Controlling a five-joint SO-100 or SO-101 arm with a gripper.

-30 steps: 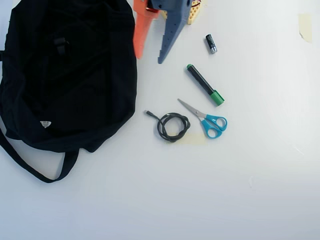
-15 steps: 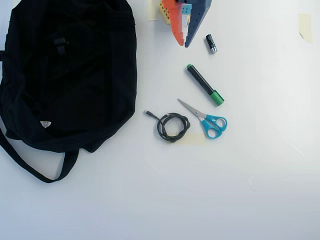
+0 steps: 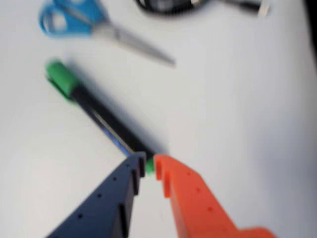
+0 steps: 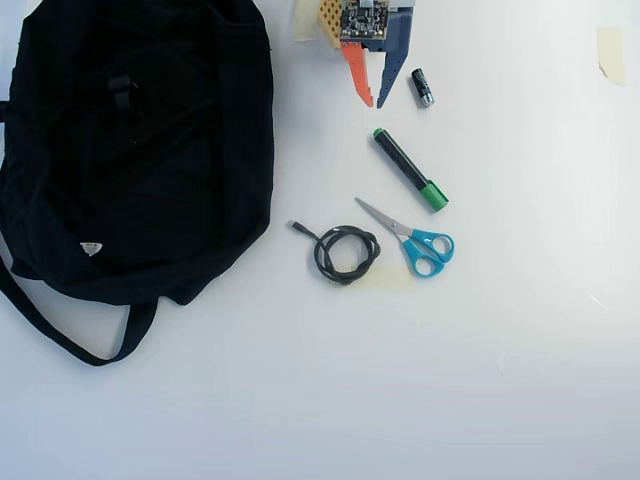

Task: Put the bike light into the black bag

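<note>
The black bag [image 4: 130, 150] lies floppy over the left of the overhead view, its strap looping off the lower left. The bike light shows in neither view. My gripper [image 4: 375, 103] hangs at the top centre, to the right of the bag, with its orange and blue fingers drawn together to a thin gap and nothing between them. In the wrist view the gripper [image 3: 148, 161] points down at the near end of a green-capped marker [image 3: 99, 116].
The marker [image 4: 410, 170] lies below the gripper, a small black battery [image 4: 422, 87] just right of the blue finger. Blue-handled scissors [image 4: 415, 240] and a coiled black cable [image 4: 345, 252] sit mid-table. Tape [image 4: 610, 52] marks the far right edge.
The gripper swung right from the bag's edge and drew back toward the top. Its fingers, spread a second ago, have closed together. Nothing else moved.
</note>
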